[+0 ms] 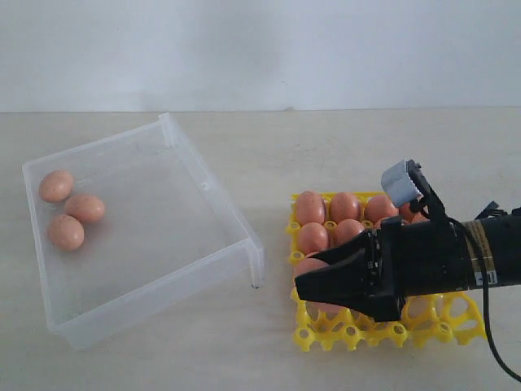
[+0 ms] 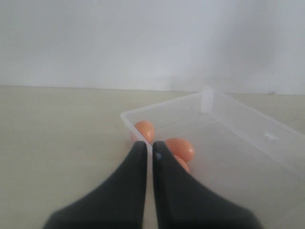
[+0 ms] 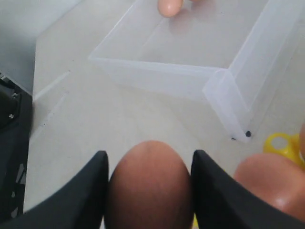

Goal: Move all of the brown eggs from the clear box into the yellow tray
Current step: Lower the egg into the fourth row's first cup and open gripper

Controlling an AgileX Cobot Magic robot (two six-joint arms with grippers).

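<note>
The clear box (image 1: 221, 210) stands on the left, with three brown eggs (image 1: 65, 208) near its far-left wall. On the right is the yellow tray (image 1: 350, 332), which has several eggs (image 1: 343, 207) in its back rows. My right gripper (image 1: 313, 285) hangs over the tray's left side, shut on a brown egg (image 3: 150, 186) that fills the space between its fingers. A neighbouring egg (image 3: 267, 179) sits in the tray beside it. My left gripper (image 2: 150, 145) is shut and empty, just outside the box's corner, with the three eggs (image 2: 180, 148) beyond its tips. It is out of the exterior view.
The box's near corner post (image 1: 256, 265) stands a short way left of the tray. The tray's front row (image 1: 431, 318) shows open cells. A dark piece of equipment (image 3: 12, 143) lies at the table's side in the right wrist view.
</note>
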